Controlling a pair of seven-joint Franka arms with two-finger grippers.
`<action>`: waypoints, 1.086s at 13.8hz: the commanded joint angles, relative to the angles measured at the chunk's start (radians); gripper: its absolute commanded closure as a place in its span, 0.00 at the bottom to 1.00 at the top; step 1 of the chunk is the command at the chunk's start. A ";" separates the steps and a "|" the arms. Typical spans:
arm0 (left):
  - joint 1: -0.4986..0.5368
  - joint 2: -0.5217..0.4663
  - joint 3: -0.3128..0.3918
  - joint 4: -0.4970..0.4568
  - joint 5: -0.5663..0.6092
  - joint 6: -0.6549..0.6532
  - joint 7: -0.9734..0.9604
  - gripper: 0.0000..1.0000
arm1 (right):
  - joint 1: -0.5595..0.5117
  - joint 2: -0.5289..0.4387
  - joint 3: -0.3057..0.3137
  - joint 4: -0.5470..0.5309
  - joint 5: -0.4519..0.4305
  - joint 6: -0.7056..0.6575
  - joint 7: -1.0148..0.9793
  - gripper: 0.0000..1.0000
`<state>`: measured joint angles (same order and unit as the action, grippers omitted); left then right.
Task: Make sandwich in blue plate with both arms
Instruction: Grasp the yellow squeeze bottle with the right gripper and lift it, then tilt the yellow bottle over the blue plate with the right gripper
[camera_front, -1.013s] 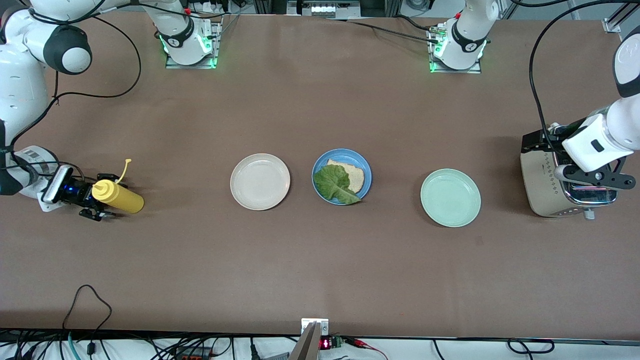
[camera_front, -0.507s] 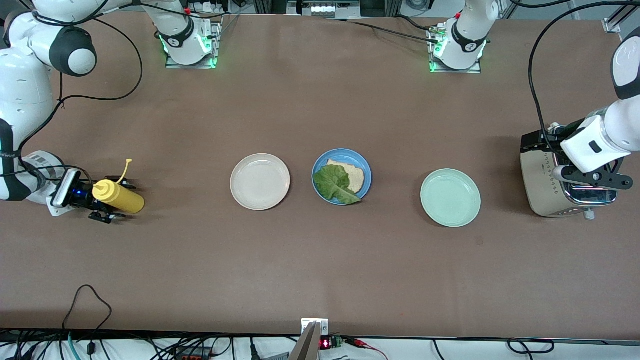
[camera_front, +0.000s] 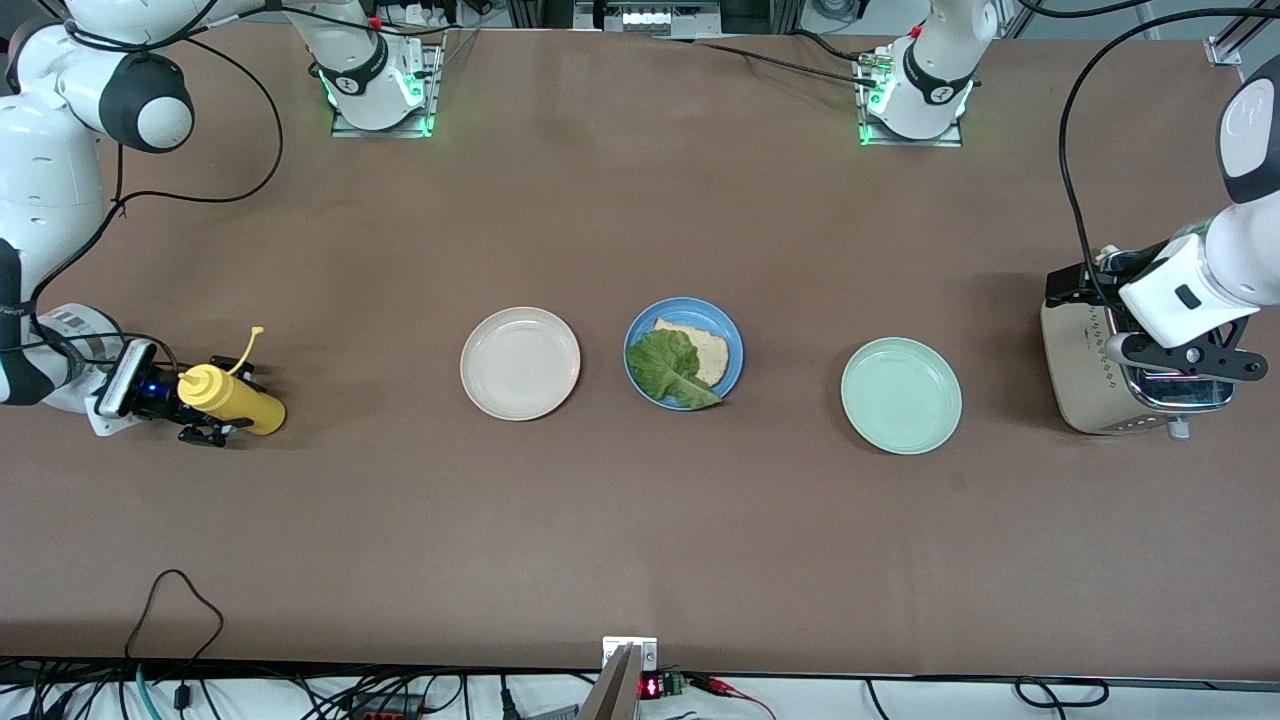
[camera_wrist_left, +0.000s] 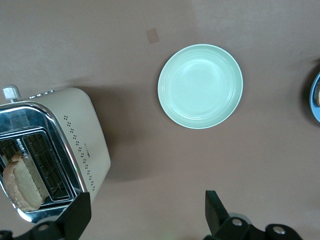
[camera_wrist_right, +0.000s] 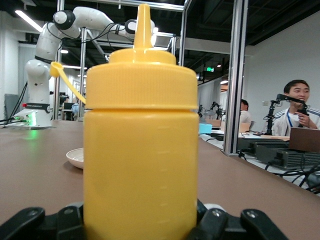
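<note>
White, black-jointed, the right arm bends down low at its end of the desk, its forearm lying nearly level. The right tool (camera_front: 205, 403) is closing around a yellow squeeze bottle (camera_front: 232, 398), whose base rests on the desk. The left arm reaches down over a toaster (camera_front: 1095, 360) at its own end of the desk; the left tool (camera_wrist_left: 145, 220) hangs released above it, fingers (camera_wrist_left: 216, 211) spread, holding nothing. One bread slice (camera_wrist_left: 21, 182) stands in a toaster slot. The blue plate (camera_front: 733, 345) lies mid-desk, well apart from both tools, carrying a bread slice (camera_front: 703, 349) with a lettuce leaf (camera_front: 668, 366) on it. A cream plate (camera_front: 520, 362) sits beside the blue plate toward the right arm's end, a mint plate (camera_front: 901, 395) toward the left arm's.
</note>
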<state>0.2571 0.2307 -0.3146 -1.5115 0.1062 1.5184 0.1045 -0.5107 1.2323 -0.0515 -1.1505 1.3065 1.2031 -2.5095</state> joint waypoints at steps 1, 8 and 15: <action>0.002 -0.008 -0.009 -0.010 0.026 0.006 0.011 0.00 | 0.061 -0.134 -0.005 -0.005 -0.067 0.041 0.043 0.69; 0.016 -0.018 0.000 -0.009 0.026 0.000 0.012 0.00 | 0.251 -0.376 -0.007 -0.094 -0.225 0.301 0.273 0.67; 0.050 -0.025 -0.008 -0.010 0.033 0.009 0.011 0.00 | 0.449 -0.523 -0.007 -0.094 -0.518 0.521 0.615 0.66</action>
<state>0.2970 0.2199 -0.3115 -1.5090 0.1157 1.5211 0.1051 -0.0978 0.7876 -0.0516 -1.1939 0.8661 1.6777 -1.9790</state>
